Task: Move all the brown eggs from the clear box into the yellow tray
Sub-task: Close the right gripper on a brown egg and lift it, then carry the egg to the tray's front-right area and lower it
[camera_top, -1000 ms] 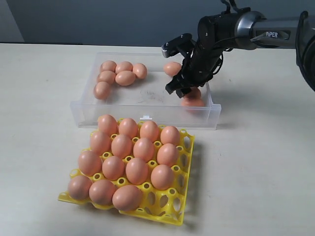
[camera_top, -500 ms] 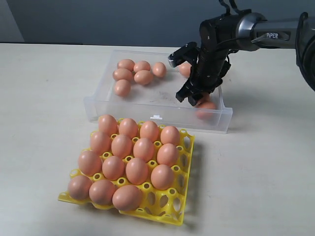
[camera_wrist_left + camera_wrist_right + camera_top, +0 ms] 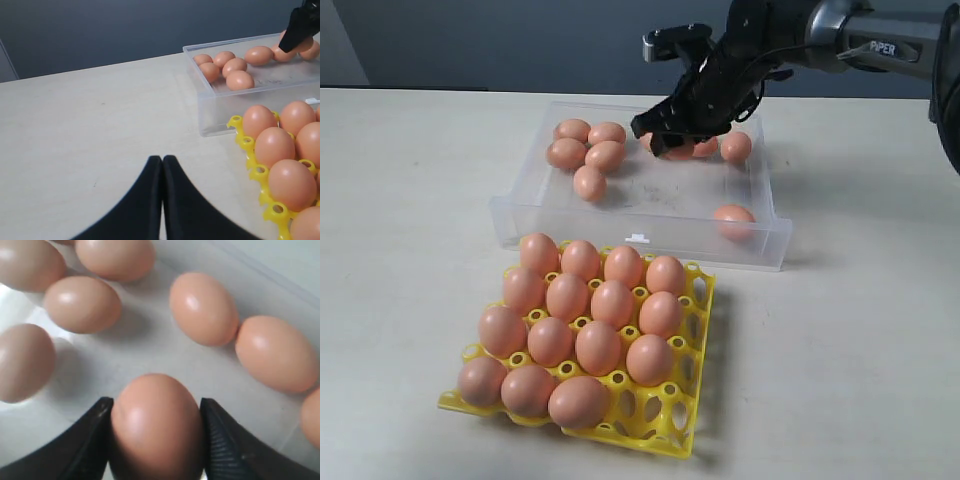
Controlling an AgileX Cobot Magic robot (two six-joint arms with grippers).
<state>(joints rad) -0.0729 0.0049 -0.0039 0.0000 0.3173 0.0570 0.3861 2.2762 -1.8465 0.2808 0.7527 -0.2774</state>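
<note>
Your R gripper (image 3: 155, 412) has gone from the box's (image 3: 570, 225) front-right corner to its back wall, jaws now pinching one egg (image 3: 156, 440). A lone egg (image 3: 733, 215) stays at the front right. The tray (image 3: 695, 400) w/ 15 eggs is unchanged. L gripper (image 3: 162, 165): jaws pressed together over the table (image 3: 75, 125).

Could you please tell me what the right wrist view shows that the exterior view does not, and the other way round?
Only the right wrist view shows a brown egg gripped in the right hand, with its ribbed fingers against both sides of the egg. Only the exterior view shows the yellow tray, with most of its cups filled, the table, and the arm reaching over the box. Both views show the clear box and loose eggs lying on its floor.
</note>
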